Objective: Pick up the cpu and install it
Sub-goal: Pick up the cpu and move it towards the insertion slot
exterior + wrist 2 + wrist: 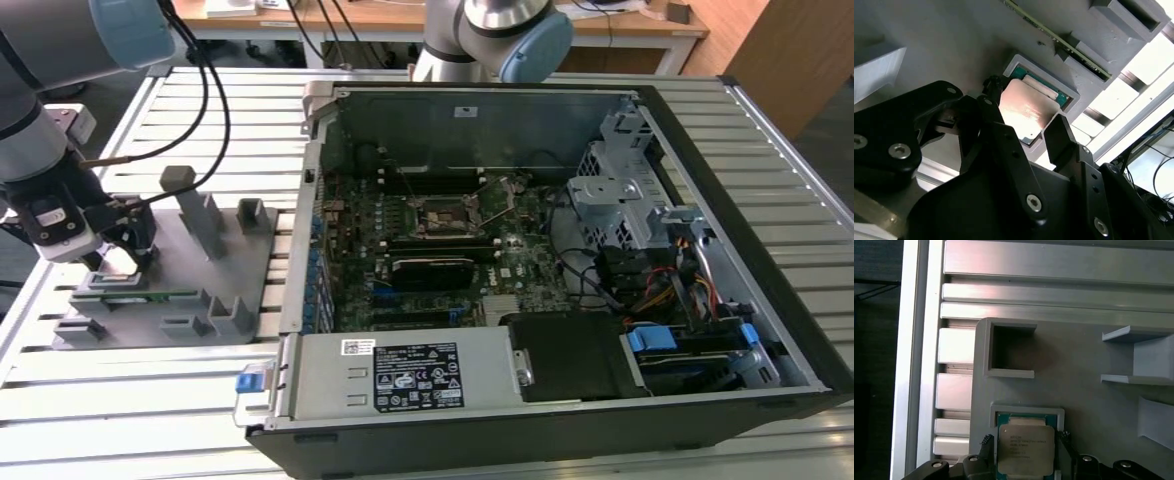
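The cpu (1026,450), a flat square chip with a silver top and a thin green edge, lies in a square recess of the grey fixture tray (174,290) at the exterior view's left. My gripper (120,250) is lowered onto that recess. In both wrist views its black fingers (988,442) flank the chip on two opposite sides but do not grip it; my gripper (1025,105) is open around the cpu (1026,112). The chip rests in the recess. The black motherboard socket (441,215) lies in the open computer case.
The open computer case (747,200) stands at the exterior view's right, with cables, a drive cage and a power supply (400,375) inside. Upright grey posts (200,215) rise from the fixture near my gripper. A long green memory stick (1054,35) lies in a fixture slot.
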Robot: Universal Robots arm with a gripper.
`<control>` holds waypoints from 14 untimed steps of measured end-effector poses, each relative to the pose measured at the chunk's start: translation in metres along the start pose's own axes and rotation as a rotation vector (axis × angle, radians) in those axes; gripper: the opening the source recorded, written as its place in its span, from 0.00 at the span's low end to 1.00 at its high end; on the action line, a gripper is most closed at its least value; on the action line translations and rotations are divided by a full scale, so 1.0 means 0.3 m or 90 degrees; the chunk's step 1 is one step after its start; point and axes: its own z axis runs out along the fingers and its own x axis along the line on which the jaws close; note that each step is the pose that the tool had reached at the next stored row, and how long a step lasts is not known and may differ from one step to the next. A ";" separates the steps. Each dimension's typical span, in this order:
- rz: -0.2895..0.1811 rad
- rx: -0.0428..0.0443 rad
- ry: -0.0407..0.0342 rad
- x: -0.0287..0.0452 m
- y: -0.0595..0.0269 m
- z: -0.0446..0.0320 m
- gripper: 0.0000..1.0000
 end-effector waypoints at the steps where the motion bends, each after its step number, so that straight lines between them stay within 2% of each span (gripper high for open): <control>1: 0.000 0.0002 -0.0004 0.000 0.000 0.000 0.61; 4: 0.000 0.0009 -0.0008 0.000 0.000 -0.001 0.60; 5: 0.000 0.0010 -0.0009 0.000 0.000 -0.001 0.54; 14: 0.000 0.0014 -0.0010 0.000 0.001 -0.022 0.54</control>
